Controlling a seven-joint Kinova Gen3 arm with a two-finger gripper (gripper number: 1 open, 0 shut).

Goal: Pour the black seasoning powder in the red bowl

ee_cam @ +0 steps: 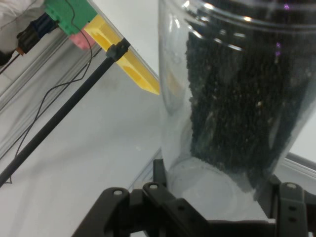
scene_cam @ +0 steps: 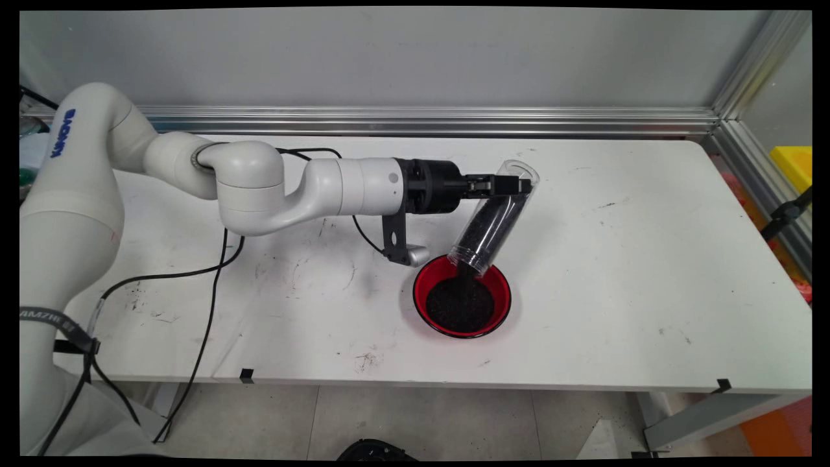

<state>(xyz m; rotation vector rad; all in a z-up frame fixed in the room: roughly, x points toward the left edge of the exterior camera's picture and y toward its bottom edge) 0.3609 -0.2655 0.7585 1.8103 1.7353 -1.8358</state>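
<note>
Claw (scene_cam: 515, 185): pinching the clear tube (scene_cam: 491, 224) near its closed end.
Tube: tilted, mouth down at 7 o'clock, above the bowl's rim.
Contents: black grains (ee_cam: 237, 98), spilling out.
Bowl (scene_cam: 423, 305): red, on white table (scene_cam: 648, 259), grains heaped inside.

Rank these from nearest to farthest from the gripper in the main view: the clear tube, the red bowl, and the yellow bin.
1. Clear tube of dark grains: clamped in the gripper, tilted mouth-down.
2. Red bowl: on the table just below the tube's mouth.
3. Yellow bin: off the table at the far right edge.
</note>
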